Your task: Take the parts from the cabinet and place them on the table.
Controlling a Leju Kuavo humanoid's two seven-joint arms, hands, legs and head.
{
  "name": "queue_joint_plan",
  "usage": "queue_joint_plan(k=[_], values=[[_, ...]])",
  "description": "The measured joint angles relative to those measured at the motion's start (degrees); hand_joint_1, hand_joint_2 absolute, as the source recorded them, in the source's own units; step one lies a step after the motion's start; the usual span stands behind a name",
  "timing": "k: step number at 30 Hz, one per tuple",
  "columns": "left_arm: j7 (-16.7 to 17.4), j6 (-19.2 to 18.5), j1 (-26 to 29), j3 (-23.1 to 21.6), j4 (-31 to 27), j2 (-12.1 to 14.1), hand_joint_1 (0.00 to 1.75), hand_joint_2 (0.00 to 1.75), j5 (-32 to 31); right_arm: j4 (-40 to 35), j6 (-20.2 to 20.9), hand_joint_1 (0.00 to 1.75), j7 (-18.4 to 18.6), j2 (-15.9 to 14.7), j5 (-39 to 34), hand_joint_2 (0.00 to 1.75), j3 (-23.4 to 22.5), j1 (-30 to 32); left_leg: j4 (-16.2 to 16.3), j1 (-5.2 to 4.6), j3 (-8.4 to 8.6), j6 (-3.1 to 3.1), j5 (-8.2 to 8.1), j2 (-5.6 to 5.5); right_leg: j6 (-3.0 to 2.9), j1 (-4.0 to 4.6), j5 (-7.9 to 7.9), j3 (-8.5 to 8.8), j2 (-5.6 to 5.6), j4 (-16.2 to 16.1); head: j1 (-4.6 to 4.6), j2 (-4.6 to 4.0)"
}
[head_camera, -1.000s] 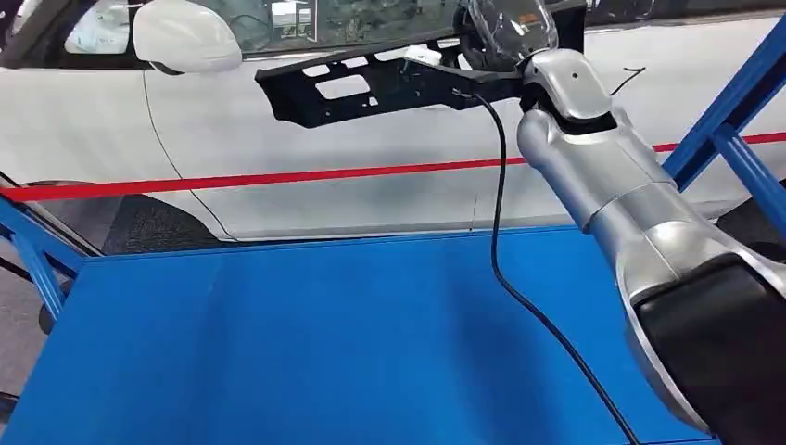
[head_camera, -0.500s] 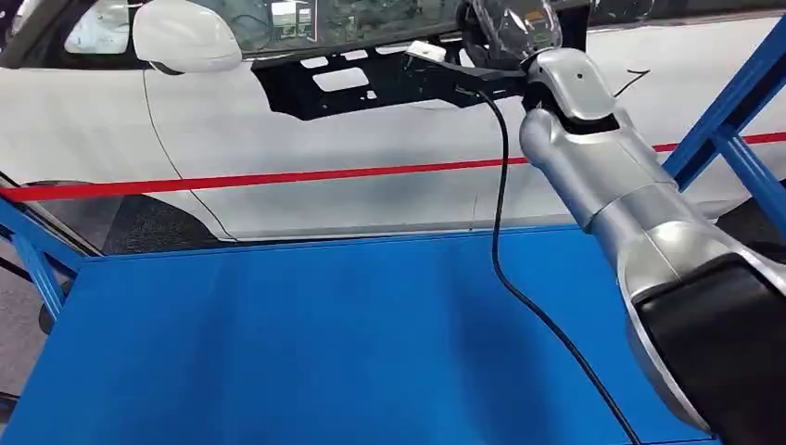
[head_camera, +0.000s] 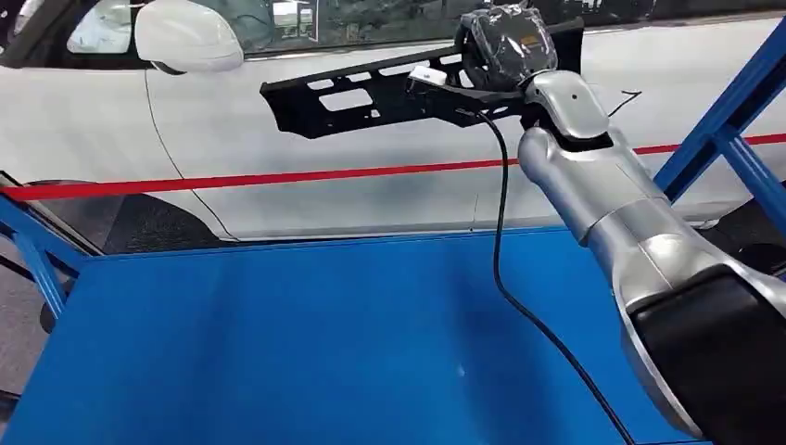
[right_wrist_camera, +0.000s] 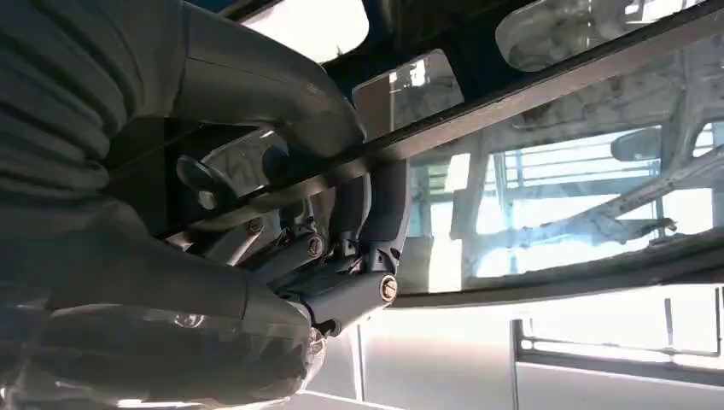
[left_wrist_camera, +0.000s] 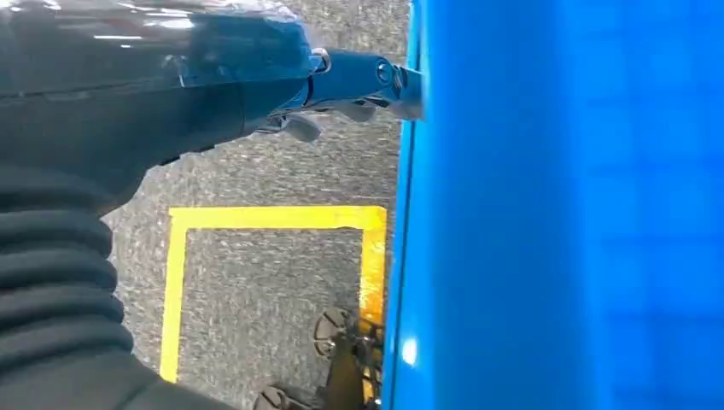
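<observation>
Tilted further than half a second ago: black bracket (head_camera: 371, 93), far end lower, gripped by right hand (head_camera: 505, 42) high above blue desk (head_camera: 324, 343). Left hand (left_wrist_camera: 94, 94): open and empty. Best lowered level, slowly, onto open desk surface.

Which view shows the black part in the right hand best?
The head view: the whole black part shows there, held up above the blue table by the right hand. The right wrist view catches a close, cropped stretch of it across the fingers.
</observation>
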Motion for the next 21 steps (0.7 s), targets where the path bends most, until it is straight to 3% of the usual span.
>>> queue_joint_plan(k=[21], values=[[-1.4,2.0,-0.5,-0.4,-0.3,0.0,0.00,1.75,-1.9,0.4,0.0,1.75,-0.1,-1.2,2.3,1.75,-1.4,0.6,0.0,-0.02,0.03,0.03,0.02,-0.01,0.00,-0.01,0.00,0.06,-0.02,0.0,0.00,0.00]])
